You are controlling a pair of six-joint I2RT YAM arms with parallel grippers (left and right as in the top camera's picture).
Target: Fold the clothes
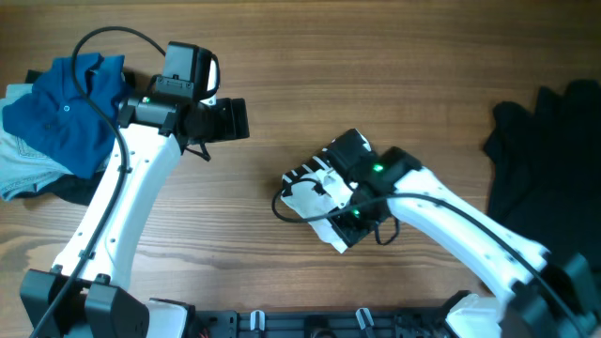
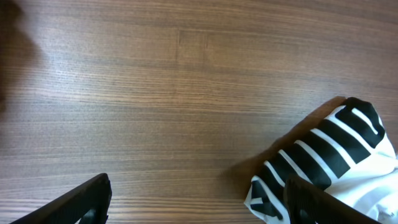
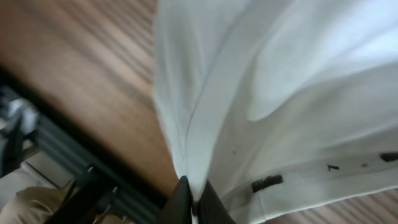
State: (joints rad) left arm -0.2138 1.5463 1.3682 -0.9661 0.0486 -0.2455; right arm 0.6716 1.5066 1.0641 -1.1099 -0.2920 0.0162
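Overhead: the white shirt (image 1: 315,192) is a crumpled wad mid-frame, slightly right of center and low. The black-barred print faces up on its left side and the right arm (image 1: 441,211) is parked right on top of it. The left gripper (image 1: 235,119) is up and left of it, well apart, jaws wide w/ nothing in them. The blue polo (image 1: 66,113) is far left and the black garment (image 1: 545,150) far right, both well clear. Main worry imo: nothing's spread flat, so any fold from here just bakes in the wrinkles. A black cable (image 1: 282,208) also loops right at the wad's left edge, could snag the cloth.

Left wrist: bare table (image 2: 186,74) mostly, w/ the barred print in the lower right corner. Both fingers frame the bottom edge wide apart, touching nothing. So it's a one-arm job rn, and a lift would prob swing the whole bundle instead of opening it.

Right wrist: the right gripper (image 3: 194,204) is at bottom center, clamped on a thin pleat of white fabric. It's a tiny bite on thin cloth, so a hard tug could slip it out. Or it's got several layers pinched, can't tell tbh. The dark frame rail (image 3: 81,168) at lower left sits near the hanging cloth, so a pull that way might drag it over the table edge.
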